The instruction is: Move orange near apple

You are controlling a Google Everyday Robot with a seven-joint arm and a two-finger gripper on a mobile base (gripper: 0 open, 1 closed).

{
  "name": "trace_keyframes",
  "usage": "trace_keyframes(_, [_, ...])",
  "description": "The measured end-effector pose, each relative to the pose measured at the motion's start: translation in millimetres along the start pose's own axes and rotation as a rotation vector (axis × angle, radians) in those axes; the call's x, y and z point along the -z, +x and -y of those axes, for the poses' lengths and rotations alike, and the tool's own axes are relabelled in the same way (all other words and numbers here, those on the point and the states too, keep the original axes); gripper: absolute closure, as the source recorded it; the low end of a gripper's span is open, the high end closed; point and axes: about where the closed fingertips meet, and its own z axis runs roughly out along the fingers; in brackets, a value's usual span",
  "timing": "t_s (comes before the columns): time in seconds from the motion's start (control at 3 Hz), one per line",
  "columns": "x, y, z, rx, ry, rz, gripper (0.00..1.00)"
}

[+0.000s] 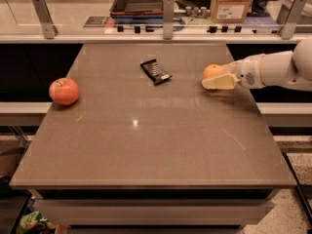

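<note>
The orange [213, 70] sits on the brown table [146, 140] near its right edge, toward the back. My gripper [210, 80] reaches in from the right on a white arm and is right at the orange, its near side pressed along the fruit's front. The far side of the gripper is hidden behind the orange. The red apple [64, 90] with yellowish patches and a short stem stands at the table's left edge, far from the orange.
A dark snack bar wrapper [155, 71] lies between the two fruits, toward the back. Behind the table runs a counter with metal posts, a dark tray [139, 1] and a cardboard box [229, 4]. A green bag [34, 223] lies on the floor at lower left.
</note>
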Motion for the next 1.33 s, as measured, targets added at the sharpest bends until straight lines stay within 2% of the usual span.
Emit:
trace_keyframes(0.67, [-5.1,-0.3,-2.9,0.001,-0.009,-0.001,0.88])
trace_keyframes(1.0, [-7.4,-0.4,-4.2,0.001,-0.013,-0.001,1.0])
trace_keyframes(1.33, [-9.7,-2.9,-8.8,0.004,-0.035,-0.007,1.0])
